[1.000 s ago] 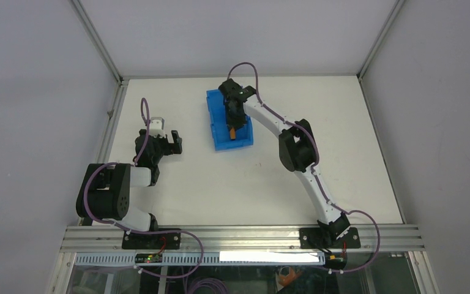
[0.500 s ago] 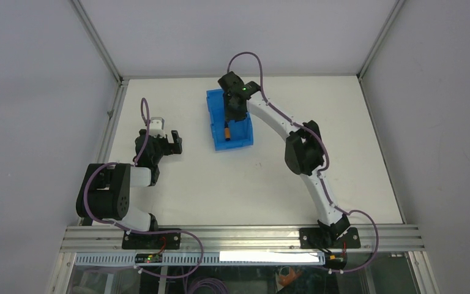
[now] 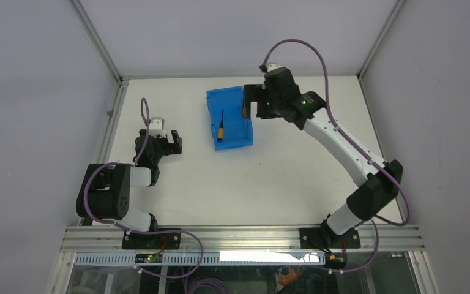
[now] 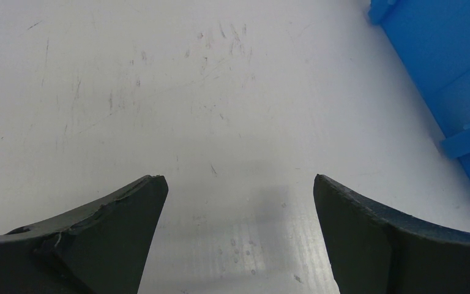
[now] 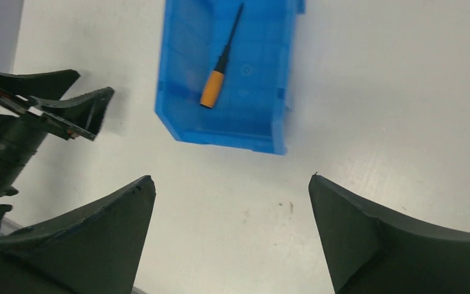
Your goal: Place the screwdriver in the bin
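Observation:
The screwdriver (image 3: 221, 123), orange-handled with a thin black shaft, lies flat inside the blue bin (image 3: 242, 137) at the back middle of the table. In the right wrist view the screwdriver (image 5: 215, 84) rests on the bin's floor and nothing touches it; the bin (image 5: 263, 92) shows from above. My right gripper (image 3: 252, 104) hangs raised just right of the bin, open and empty; in its own view the right gripper (image 5: 231, 184) has its jaws wide apart. My left gripper (image 3: 172, 138) sits open over bare table left of the bin, the left gripper (image 4: 237, 184) holding nothing.
A corner of the bin (image 4: 447, 73) shows at the upper right of the left wrist view. White walls with metal frame rails (image 3: 98, 43) enclose the table on the left, back and right. The left arm (image 5: 30, 116) appears at the left of the right wrist view.
My right gripper has opened and let go of the screwdriver, which now lies in the bin. The right arm has risen and swung to the right of the bin. The left arm has not moved.

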Tool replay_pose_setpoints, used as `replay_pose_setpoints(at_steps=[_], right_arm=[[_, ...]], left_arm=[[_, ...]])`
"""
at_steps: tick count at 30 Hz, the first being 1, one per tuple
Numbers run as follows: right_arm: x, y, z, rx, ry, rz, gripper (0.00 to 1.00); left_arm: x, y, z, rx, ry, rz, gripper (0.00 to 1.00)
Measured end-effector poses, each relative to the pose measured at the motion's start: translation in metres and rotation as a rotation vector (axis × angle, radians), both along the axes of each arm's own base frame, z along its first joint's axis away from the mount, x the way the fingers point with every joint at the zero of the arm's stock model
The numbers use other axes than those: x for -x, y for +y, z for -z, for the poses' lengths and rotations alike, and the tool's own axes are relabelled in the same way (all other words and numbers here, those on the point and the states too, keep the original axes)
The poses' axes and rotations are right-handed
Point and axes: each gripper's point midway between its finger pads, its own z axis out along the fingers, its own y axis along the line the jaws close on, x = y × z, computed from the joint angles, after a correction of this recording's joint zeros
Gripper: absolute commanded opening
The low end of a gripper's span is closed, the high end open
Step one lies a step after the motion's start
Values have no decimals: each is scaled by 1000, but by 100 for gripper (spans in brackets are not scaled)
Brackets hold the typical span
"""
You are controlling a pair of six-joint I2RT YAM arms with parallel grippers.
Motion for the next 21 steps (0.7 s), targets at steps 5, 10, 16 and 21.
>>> replay_pose_setpoints(at_steps=[5, 10, 16, 21], right_arm=[[15, -59, 31, -16, -1, 63, 99], [38, -109, 94, -8, 46, 156, 99], [64, -160, 157, -75, 66, 326, 100], [77, -175, 195, -125, 100, 397, 100]], left_arm=[[0, 0, 0, 0, 0, 0, 99], [0, 0, 0, 0, 0, 0, 99], [0, 0, 0, 0, 0, 0, 99], [0, 0, 0, 0, 0, 0, 99]])
